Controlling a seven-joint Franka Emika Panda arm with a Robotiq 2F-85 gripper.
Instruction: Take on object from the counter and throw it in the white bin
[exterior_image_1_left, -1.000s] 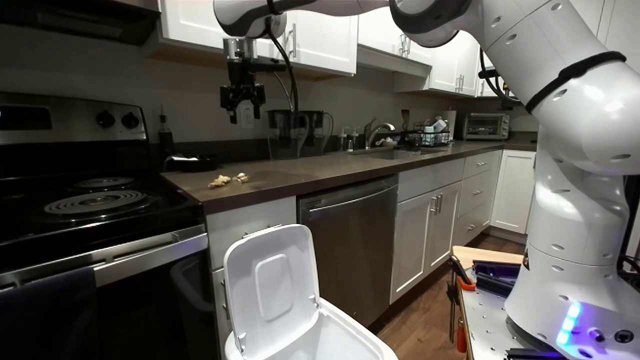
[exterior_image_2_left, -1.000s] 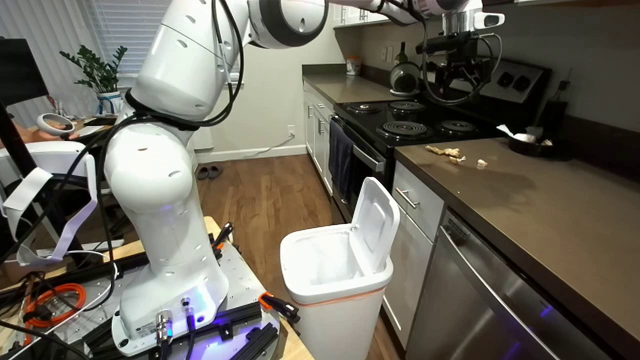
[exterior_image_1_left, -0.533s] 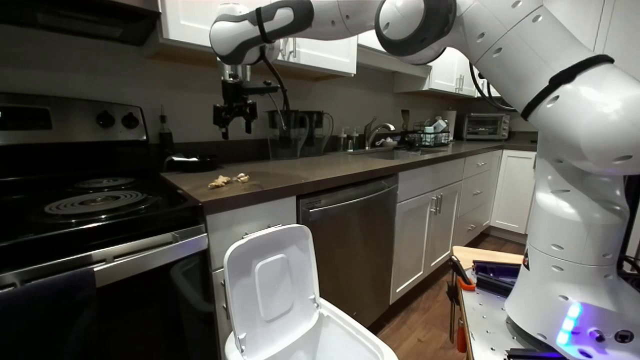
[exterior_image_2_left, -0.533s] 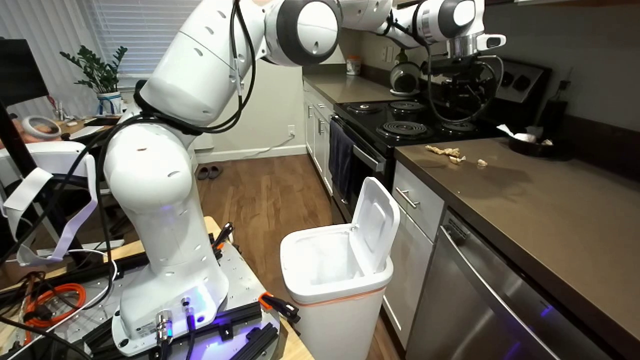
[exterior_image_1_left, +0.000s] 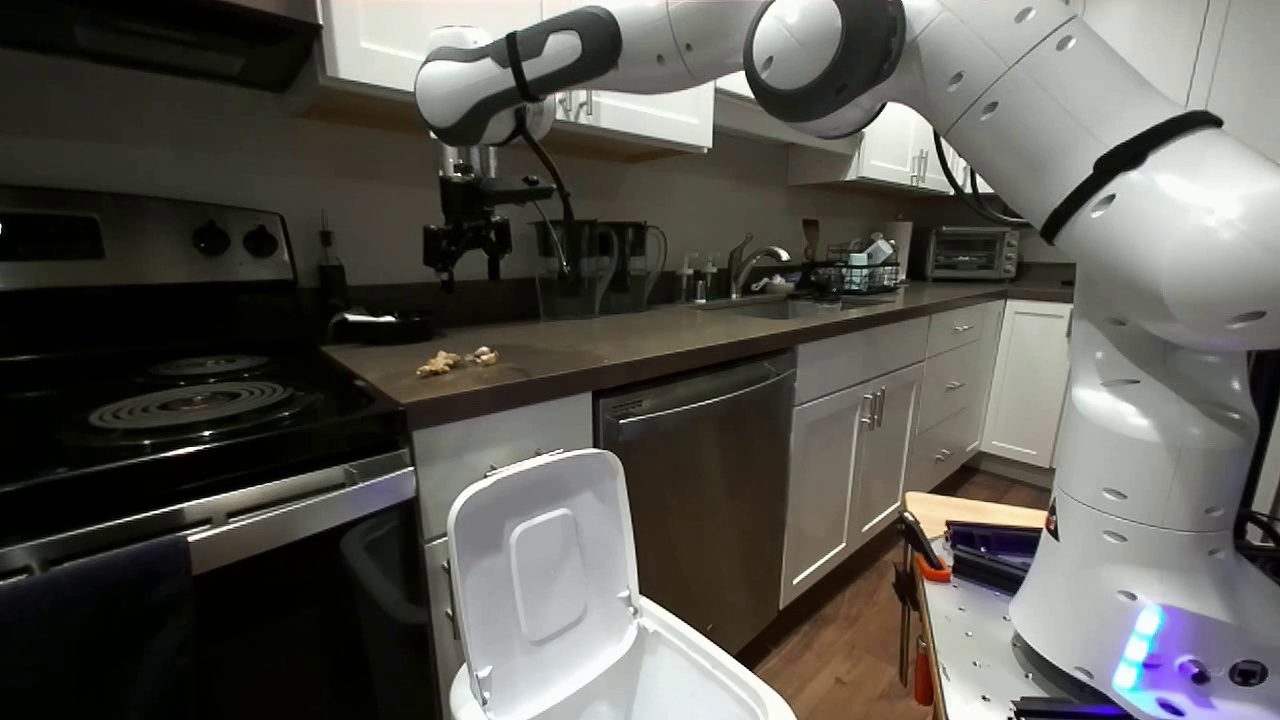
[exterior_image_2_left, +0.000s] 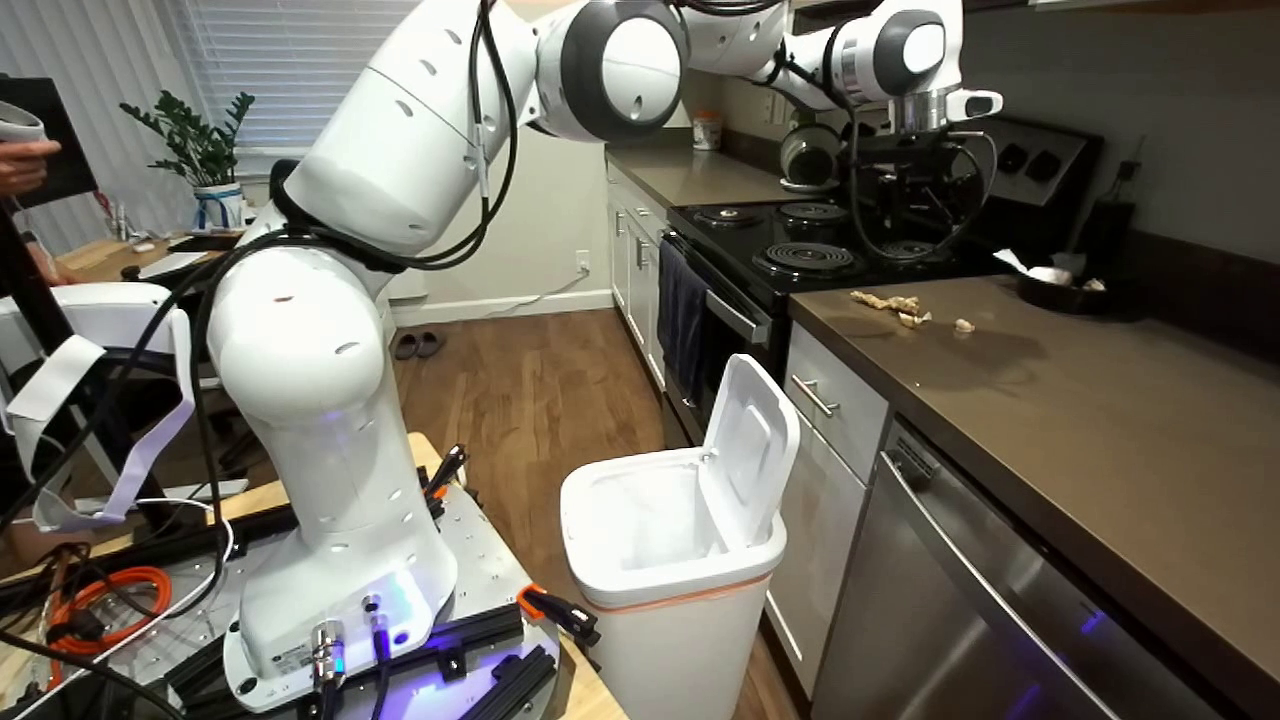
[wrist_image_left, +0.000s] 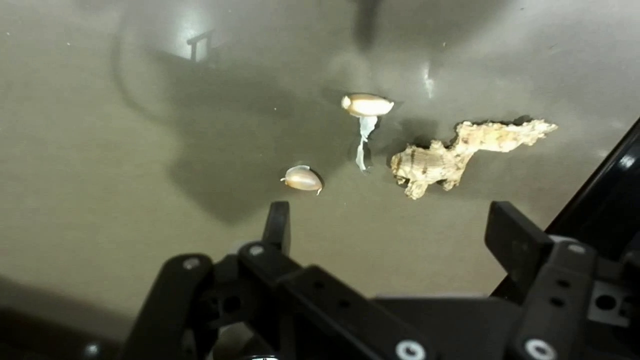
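On the brown counter (exterior_image_1_left: 620, 345) (exterior_image_2_left: 1130, 430) lie a knobbly ginger root (wrist_image_left: 435, 162) (exterior_image_1_left: 438, 363) (exterior_image_2_left: 886, 302) and two garlic cloves, one (wrist_image_left: 370, 105) with a strip of peel beside it, the other (wrist_image_left: 302, 179) apart from it. My gripper (wrist_image_left: 389, 212) (exterior_image_1_left: 470, 277) is open and empty, pointing down above the counter. In the wrist view the ginger and cloves lie beyond the fingertips, with the lower clove near the left fingertip. The white bin (exterior_image_2_left: 680, 640) (exterior_image_1_left: 720, 660) stands on the floor before the counter with its lid raised.
The black stove (exterior_image_1_left: 200, 400) (exterior_image_2_left: 810, 257) adjoins the counter by the ginger. A dark dish (exterior_image_2_left: 1070, 292) stands near the wall, with a dark bottle (exterior_image_1_left: 328, 265) behind. Water pitchers (exterior_image_1_left: 575, 270) stand at the back. White upper cabinets (exterior_image_1_left: 630, 90) hang above.
My gripper has moved down toward the counter, mostly in the first half second, and slightly left in an exterior view. The ginger, cloves and bin have not moved.
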